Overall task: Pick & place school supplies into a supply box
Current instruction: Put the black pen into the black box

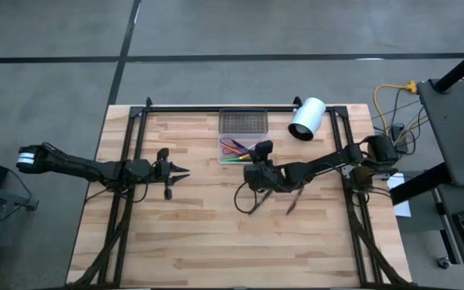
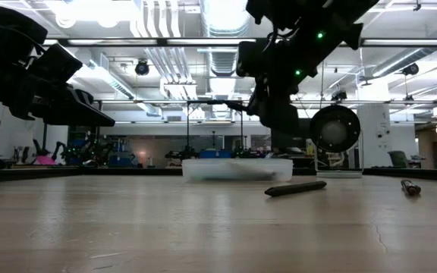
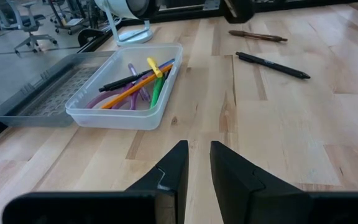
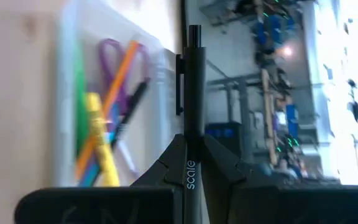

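Right pincer (image 4: 191, 163) is clamping a slim black clip pen (image 4: 192, 93) above the clear plastic supply box (image 1: 243, 150). Left pincer (image 3: 197, 163) is hovering narrowly parted, empty, over the wooden worktop (image 1: 200, 234).

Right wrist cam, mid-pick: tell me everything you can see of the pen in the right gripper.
The black pen is a slim dark stick pen with a clicker tip, a side clip and the white word "scale" on its barrel. The right gripper is shut on it, fingers clamping the barrel, most of the pen jutting out beyond them. It hangs clear of the table above the supply box, not in it. Only the fingers touch it.
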Motion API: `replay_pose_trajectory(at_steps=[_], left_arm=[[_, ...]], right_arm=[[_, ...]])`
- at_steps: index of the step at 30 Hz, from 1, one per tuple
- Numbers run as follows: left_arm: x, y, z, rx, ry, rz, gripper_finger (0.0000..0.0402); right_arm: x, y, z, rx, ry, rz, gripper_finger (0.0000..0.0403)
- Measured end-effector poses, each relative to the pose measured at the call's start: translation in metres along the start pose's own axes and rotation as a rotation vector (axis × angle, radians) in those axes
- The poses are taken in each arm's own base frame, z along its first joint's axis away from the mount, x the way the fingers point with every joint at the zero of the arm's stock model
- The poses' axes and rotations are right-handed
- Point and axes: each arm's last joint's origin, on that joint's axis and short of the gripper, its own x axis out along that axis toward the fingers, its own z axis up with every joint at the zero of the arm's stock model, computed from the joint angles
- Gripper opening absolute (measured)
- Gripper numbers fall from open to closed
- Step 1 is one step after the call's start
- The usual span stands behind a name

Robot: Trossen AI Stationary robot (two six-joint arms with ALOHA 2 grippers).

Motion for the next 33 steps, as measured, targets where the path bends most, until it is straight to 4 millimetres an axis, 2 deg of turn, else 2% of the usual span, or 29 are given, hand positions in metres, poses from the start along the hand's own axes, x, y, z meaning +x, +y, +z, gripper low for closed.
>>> replay_pose_trajectory(at_steps=[7, 15, 21, 27, 33], left_arm=[[0.000, 0.000, 0.000, 0.000, 0.000, 0.001, 0.0052], [0.000, 0.000, 0.000, 0.000, 0.000, 0.000, 0.0052], [0.000, 0.000, 0.000, 0.000, 0.000, 0.000, 0.0052], [0.000, 0.000, 0.000, 0.000, 0.000, 0.000, 0.0052], [0.000, 0.000, 0.000, 0.000, 0.000, 0.000, 0.0052]], right_arm=[[0.013, -0.007, 0.002, 0.101, 0.009, -0.073, 0.0015], [0.040, 0.013, 0.012, 0.045, 0.047, -0.157, 0.0015], [0.046, 0.022, 0.016, 0.074, 0.052, -0.152, 0.0015], [0.052, 0.020, 0.012, 0.074, 0.071, -0.155, 0.0016], [0.057, 0.016, 0.009, 0.104, 0.083, -0.157, 0.0045]])
